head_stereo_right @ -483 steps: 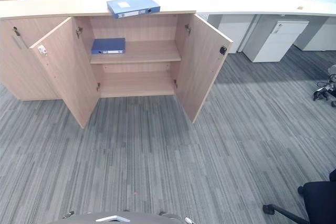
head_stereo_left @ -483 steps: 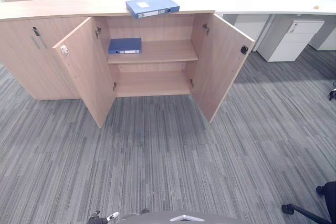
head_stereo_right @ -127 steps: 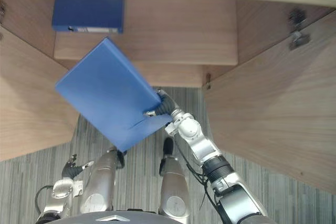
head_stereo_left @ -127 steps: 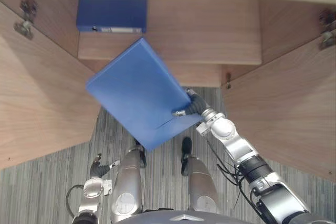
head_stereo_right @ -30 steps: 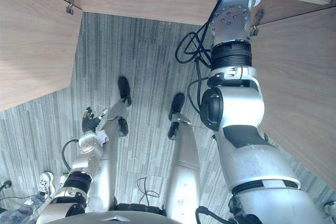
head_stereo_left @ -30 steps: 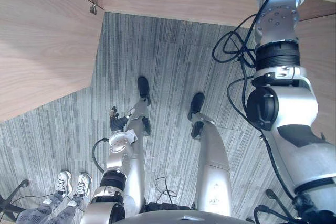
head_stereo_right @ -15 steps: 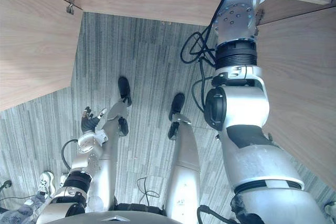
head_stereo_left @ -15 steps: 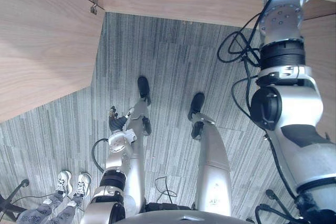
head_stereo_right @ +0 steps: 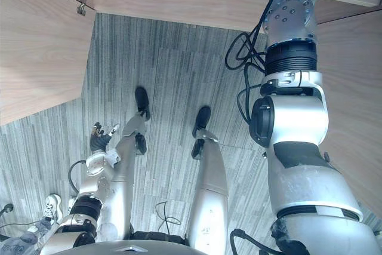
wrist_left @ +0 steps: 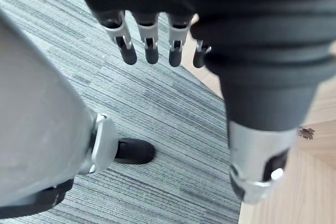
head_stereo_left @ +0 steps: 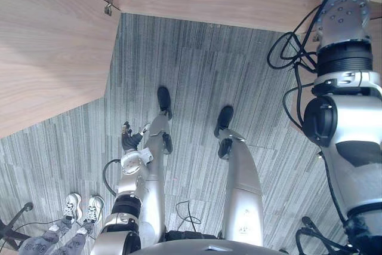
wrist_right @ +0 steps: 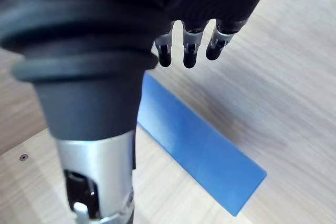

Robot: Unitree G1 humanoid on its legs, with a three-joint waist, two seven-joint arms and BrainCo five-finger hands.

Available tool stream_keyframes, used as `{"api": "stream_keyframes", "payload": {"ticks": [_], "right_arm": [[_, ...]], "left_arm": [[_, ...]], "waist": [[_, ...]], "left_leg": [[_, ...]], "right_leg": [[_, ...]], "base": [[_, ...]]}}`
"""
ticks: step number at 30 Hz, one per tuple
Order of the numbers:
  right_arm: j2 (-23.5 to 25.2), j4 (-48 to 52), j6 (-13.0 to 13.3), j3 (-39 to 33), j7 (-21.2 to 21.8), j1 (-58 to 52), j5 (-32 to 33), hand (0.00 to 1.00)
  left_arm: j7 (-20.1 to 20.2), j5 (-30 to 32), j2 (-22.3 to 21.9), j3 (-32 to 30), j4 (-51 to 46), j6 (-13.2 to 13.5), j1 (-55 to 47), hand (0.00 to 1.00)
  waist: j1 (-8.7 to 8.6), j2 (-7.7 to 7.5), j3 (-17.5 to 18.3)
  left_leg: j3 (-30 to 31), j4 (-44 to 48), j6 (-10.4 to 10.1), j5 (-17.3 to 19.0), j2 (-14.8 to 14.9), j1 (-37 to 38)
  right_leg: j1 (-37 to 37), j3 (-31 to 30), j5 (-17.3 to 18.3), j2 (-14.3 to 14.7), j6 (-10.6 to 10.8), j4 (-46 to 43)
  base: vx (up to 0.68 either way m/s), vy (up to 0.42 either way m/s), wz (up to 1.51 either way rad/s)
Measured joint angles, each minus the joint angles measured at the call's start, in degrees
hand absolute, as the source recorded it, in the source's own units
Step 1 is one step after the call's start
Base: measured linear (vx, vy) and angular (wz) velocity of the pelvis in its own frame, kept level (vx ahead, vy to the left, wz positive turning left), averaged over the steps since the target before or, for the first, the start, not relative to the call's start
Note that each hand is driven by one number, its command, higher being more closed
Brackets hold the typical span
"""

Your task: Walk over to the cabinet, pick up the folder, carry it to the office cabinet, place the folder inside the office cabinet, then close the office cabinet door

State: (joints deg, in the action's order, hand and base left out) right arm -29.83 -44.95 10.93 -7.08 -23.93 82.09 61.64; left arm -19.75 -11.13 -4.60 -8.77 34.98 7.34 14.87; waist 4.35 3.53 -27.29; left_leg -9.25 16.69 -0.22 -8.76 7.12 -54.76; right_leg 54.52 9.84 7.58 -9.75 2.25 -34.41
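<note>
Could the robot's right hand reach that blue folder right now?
Probably yes: the right hand hangs open just above the folder, which lies flat on the wooden board with nothing between them.

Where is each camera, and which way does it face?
Left and right eye views: on the head, facing straight down at grey striped carpet and a light wooden cabinet door; left hand and right arm show.
Left wrist view: along that hand's open fingers, down to the carpet.
Right wrist view: past the open right hand to a flat blue folder on a wooden shelf.
Shared: the carpet.
</note>
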Motion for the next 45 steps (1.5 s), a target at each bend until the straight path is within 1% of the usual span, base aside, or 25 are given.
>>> {"api": "stream_keyframes", "payload": {"ticks": [3, 6, 8, 12, 16, 17, 19, 20, 21, 22, 23, 24, 25, 26, 27, 28, 29, 30, 31, 32, 33, 34, 36, 39, 45], "right_arm": [[0.4, -0.1, 0.4, -1.6, 0.2, -3.5, 1.9, 0.00], [2.1, 1.3, 2.1, -5.5, 0.4, -8.4, 3.8, 0.00], [3.4, 1.6, 3.7, -7.7, 1.5, -11.3, 5.9, 0.00], [6.2, 6.4, 6.3, -11.4, 2.2, -15.4, 8.9, 0.00], [6.9, 10.0, 6.7, -12.2, 2.2, -18.0, 8.9, 0.00], [6.9, 12.3, 6.7, -12.0, 2.2, -19.4, 8.4, 0.00], [6.6, 16.5, 6.4, -10.8, 2.1, -21.8, 5.1, 0.00], [6.4, 19.9, 6.1, -9.4, 1.9, -23.6, 1.5, 0.00], [6.1, 21.9, 5.9, -8.4, 1.8, -24.7, -0.7, 0.00], [5.6, 26.1, 4.9, -6.6, 1.2, -26.9, -7.0, 0.00], [5.3, 31.3, 3.5, -5.1, 0.1, -29.5, -14.9, 0.00], [5.1, 33.9, 2.9, -4.2, -0.6, -30.7, -19.5, 0.00], [4.4, 38.2, 1.1, -3.0, -2.0, -33.0, -29.4, 0.00], [4.2, 40.7, -0.4, -2.6, -3.2, -34.4, -38.1, 0.00], [4.2, 41.2, -1.3, -2.6, -3.7, -35.0, -42.3, 0.00], [4.2, 41.4, -3.2, -2.6, -5.3, -35.8, -49.2, 0.00], [4.2, 41.4, -5.8, -2.5, -6.2, -36.7, -56.4, 1.00], [4.2, 41.4, -8.0, -2.2, -6.8, -37.2, -62.8, 1.00], [4.2, 41.3, -8.9, -2.1, -6.9, -37.2, -65.4, 1.00], [3.9, 41.3, -10.6, -1.9, -6.9, -37.2, -70.5, 1.00], [3.3, 41.1, -11.6, -1.4, -6.9, -37.2, -74.0, 1.00], [2.8, 41.0, -12.2, -0.7, -6.9, -37.1, -75.9, 1.00], [1.4, 37.5, -13.4, 1.8, -6.6, -35.3, -81.3, 1.00], [-0.3, 34.1, -14.5, 4.0, -6.1, -33.4, -84.3, 1.00], [-4.7, 28.2, -14.9, 9.0, -4.9, -28.6, -86.6, 1.00]], "left_arm": [[0.2, 0.0, 0.1, 0.0, 0.2, 0.0, 0.0, 0.00], [0.2, 0.0, 0.4, -0.2, 0.6, 0.0, -0.1, 0.00], [0.2, -0.1, 0.4, -0.3, 0.7, 0.0, -0.1, 0.00], [0.2, -0.1, 0.6, -0.4, 0.7, -0.1, -0.1, 0.00], [0.2, -1.1, 0.6, -0.9, 0.6, -0.1, -0.1, 0.00], [0.3, -1.1, 0.6, -1.4, 0.6, -0.1, -0.1, 0.00], [0.3, -1.1, 0.6, -2.2, 0.6, -0.1, -0.1, 0.00], [0.3, -1.1, 0.7, -2.4, 0.5, -0.1, -0.2, 0.00], [0.4, -1.1, 0.8, -2.4, 0.4, -0.1, -0.3, 0.00], [0.5, -1.0, 1.0, -2.4, 0.4, -0.1, -0.5, 0.00], [0.5, -0.8, 1.2, -2.4, 0.1, -0.3, -0.8, 0.00], [0.5, -0.4, 1.3, -2.4, -0.4, -0.4, -1.2, 0.00], [0.5, 0.8, 1.4, -2.4, -0.9, -0.5, -1.6, 0.00], [0.4, 1.9, 1.5, -2.4, -1.3, -0.5, -1.9, 0.00], [0.4, 2.6, 1.6, -2.4, -1.5, -0.5, -2.1, 0.00], [0.4, 3.5, 1.7, -2.4, -2.3, -0.5, -2.6, 0.00], [0.4, 4.8, 2.0, -2.3, -2.9, -0.5, -3.0, 0.00], [0.4, 5.9, 2.3, -2.3, -2.9, -0.5, -3.3, 0.00], [0.4, 6.3, 2.5, -2.4, -2.9, -0.5, -3.5, 0.00], [0.4, 7.0, 2.6, -2.4, -2.9, -0.5, -3.6, 0.00], [0.4, 7.2, 2.6, -2.4, -3.0, -0.5, -3.6, 0.00], [0.4, 7.6, 2.6, -2.4, -3.0, -0.5, -3.6, 0.00], [0.4, 8.0, 3.0, -2.4, -3.1, -0.5, -3.9, 0.00], [0.4, 8.0, 3.0, -2.3, -4.9, -0.5, -5.1, 0.00], [0.0, 8.0, 3.9, -2.3, -5.3, -0.3, -5.4, 0.00]], "waist": [[0.21, -0.07, 0.0], [0.11, -0.11, 0.3], [-0.01, -0.11, 0.3], [-0.20, -0.11, 0.3], [-0.12, -0.11, 0.3], [-0.11, -0.12, 0.3], [-0.20, -0.13, 0.3], [-0.33, -0.13, 0.3], [-0.38, -0.13, 0.3], [-0.43, -0.15, 0.3], [-0.62, -0.26, 0.3], [-0.78, -0.30, 0.4], [-0.96, -0.31, 0.4], [-1.12, -0.52, 0.5], [-1.19, -0.72, 0.6], [-1.24, -1.24, 0.9], [-1.19, -1.86, 1.2], [-1.15, -2.33, 1.5], [-1.15, -2.50, 1.5], [-1.07, -2.64, 1.6], [-0.92, -2.65, 1.6], [-0.83, -2.65, 1.6], [-0.69, -2.65, 1.6], [-0.54, -2.65, 1.6], [-0.20, -2.65, 1.6]], "left_leg": [[0.0, -0.2, 0.0, 0.0, 0.0, 1.2], [-0.1, -0.9, -0.2, -0.1, -0.1, 1.9], [-0.1, -1.0, -0.2, -0.1, -0.1, 1.9], [-0.3, -1.0, 0.0, -0.2, -0.1, 1.9], [-0.3, -0.8, 0.0, -0.2, 0.0, 1.9], [-0.3, -0.8, 0.0, -0.2, 0.0, 1.9], [-0.4, -0.7, 0.0, -0.1, 0.1, 1.9], [-0.5, -0.6, 0.1, -0.1, 0.2, 1.9], [-0.6, -0.4, 0.1, 0.0, 0.3, 1.9], [-0.8, 0.1, 0.1, 0.5, 0.5, 1.8], [-1.0, 0.4, 0.2, 0.7, 0.7, 1.9], [-1.1, 0.5, 0.1, 0.8, 0.7, 1.9], [-1.2, 0.7, 0.1, 0.9, 0.8, 1.9], [-1.4, 0.7, 0.2, 1.0, 0.8, 1.9], [-1.4, 0.7, 0.2, 1.0, 0.8, 1.9], [-1.4, 0.7, 0.2, 1.0, 0.9, 1.9], [-1.4, 0.7, 0.1, 1.1, 0.9, 1.9], [-1.4, 0.7, 0.0, 1.2, 1.0, 1.9], [-1.4, 0.6, 0.0, 1.2, 1.0, 1.9], [-1.4, 0.6, 0.0, 1.2, 1.0, 1.9], [-1.4, 0.6, 0.0, 1.2, 1.0, 1.9], [-1.4, 0.6, 0.0, 1.2, 1.0, 1.9], [-1.3, 0.4, -0.1, 1.2, 1.0, 1.9], [-1.3, 0.1, -0.2, 1.1, 0.8, 1.8], [-0.4, 0.1, -0.2, 1.0, 0.3, 0.5]], "right_leg": [[-1.2, 0.0, 0.0, 0.0, 0.0, 0.2], [-1.7, 0.0, 0.0, 0.0, 0.0, 0.5], [-1.7, 0.1, -0.1, 0.0, 0.0, 0.6], [-1.7, 0.0, -0.1, 0.0, 0.1, 0.8], [-1.7, -0.1, -0.2, 0.1, 0.1, 0.8], [-1.7, -0.1, -0.2, 0.1, 0.1, 0.8], [-1.7, -0.2, -0.3, 0.2, 0.1, 0.8], [-1.7, -0.4, -0.4, 0.3, 0.1, 0.9], [-1.7, -0.4, -0.4, 0.4, 0.2, 1.0], [-1.8, -0.7, -0.5, 0.5, 0.2, 1.1], [-1.8, -1.0, -0.6, 0.7, 0.3, 1.2], [-1.8, -1.0, -0.6, 0.7, 0.3, 1.3], [-1.9, -1.2, -0.7, 0.8, 0.4, 1.4], [-1.8, -1.2, -0.7, 0.8, 0.4, 1.5], [-1.8, -1.3, -0.8, 0.8, 0.4, 1.5], [-1.8, -1.3, -0.8, 0.9, 0.4, 1.6], [-1.8, -1.3, -0.8, 0.9, 0.4, 1.6], [-1.8, -1.3, -0.8, 1.0, 0.4, 1.7], [-1.8, -1.3, -0.8, 1.0, 0.4, 1.7], [-1.8, -1.3, -0.8, 1.0, 0.4, 1.7], [-1.9, -1.3, -0.8, 1.0, 0.4, 1.7], [-1.8, -1.2, -0.8, 1.0, 0.4, 1.7], [-1.8, -1.1, -0.8, 0.9, 0.4, 1.7], [-1.6, -1.0, -0.7, 0.8, 0.4, 1.7], [-0.7, 0.0, -0.2, 0.2, 0.3, 1.1]], "base": [[0.00, 0.000, 0.00], [-0.02, -0.051, 0.00], [-0.01, -0.049, -0.01], [0.00, -0.053, -0.01], [0.00, -0.054, -0.01], [-0.01, -0.051, -0.02], [-0.01, -0.050, -0.04], [-0.01, -0.038, -0.06], [-0.01, -0.049, -0.10], [-0.01, -0.051, -0.14], [-0.01, -0.051, -0.13], [0.00, -0.056, -0.10], [0.00, -0.043, -0.07], [0.00, -0.042, -0.06], [0.01, -0.044, -0.05], [0.01, -0.055, -0.03], [0.01, -0.068, -0.03], [0.01, -0.051, -0.02], [0.01, -0.049, 0.00], [0.01, -0.046, 0.01], [0.01, -0.045, 0.01], [0.00, -0.044, 0.01], [0.00, -0.044, 0.02], [0.00, -0.043, 0.03], [0.01, -0.043, 0.08]]}}
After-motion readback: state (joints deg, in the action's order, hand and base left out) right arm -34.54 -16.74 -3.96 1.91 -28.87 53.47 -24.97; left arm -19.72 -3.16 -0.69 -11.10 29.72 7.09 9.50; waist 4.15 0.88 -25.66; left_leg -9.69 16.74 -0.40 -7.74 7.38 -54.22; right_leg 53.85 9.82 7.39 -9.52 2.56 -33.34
